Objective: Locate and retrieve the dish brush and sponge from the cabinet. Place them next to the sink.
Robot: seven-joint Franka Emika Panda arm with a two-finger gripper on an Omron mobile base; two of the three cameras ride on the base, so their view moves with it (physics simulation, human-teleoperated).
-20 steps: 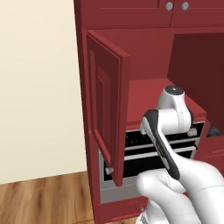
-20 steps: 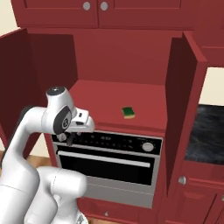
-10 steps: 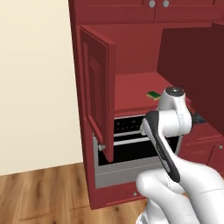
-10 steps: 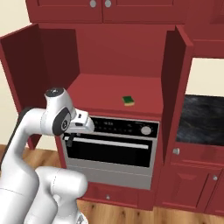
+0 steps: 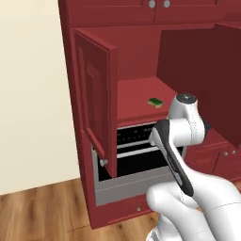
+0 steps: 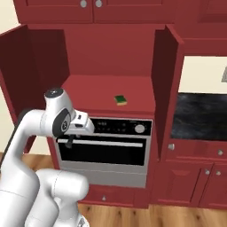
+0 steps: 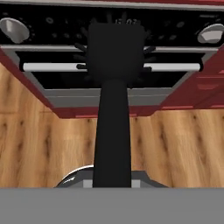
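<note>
Gripper (image 7: 113,175) clamped on the black dish brush (image 7: 114,83), now backed farther from the cabinet (image 6: 111,57), whose sponge (image 6: 120,100) sits above and beyond, unretrieved.

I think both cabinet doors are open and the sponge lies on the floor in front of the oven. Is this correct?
Not quite. Both doors of the cabinet are open, but the sponge lies on the cabinet shelf above the oven, not on the floor. The right base view shows this.
</note>
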